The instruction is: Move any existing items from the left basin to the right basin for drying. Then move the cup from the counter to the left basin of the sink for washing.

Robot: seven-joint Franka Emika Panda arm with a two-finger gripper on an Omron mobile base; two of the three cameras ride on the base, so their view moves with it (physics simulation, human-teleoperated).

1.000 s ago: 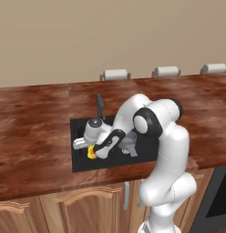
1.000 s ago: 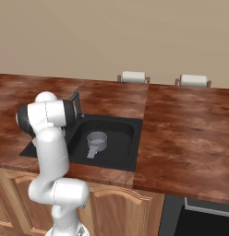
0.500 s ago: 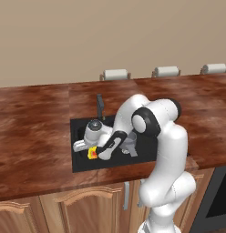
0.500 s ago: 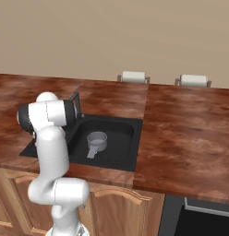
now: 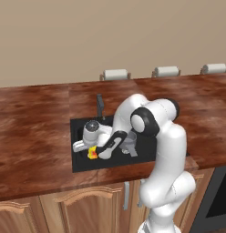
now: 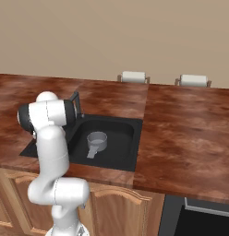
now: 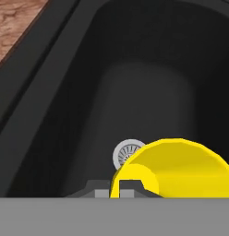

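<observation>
Pincer (image 5: 92, 152) grips cup (image 7: 174, 169) above left basin (image 7: 135, 92).

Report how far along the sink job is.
Done: the grey saucepan already sits in the right basin. In hand: the gripper carries the cup low inside the left basin, above its silver drain. Left: setting the cup down and releasing it.
</observation>
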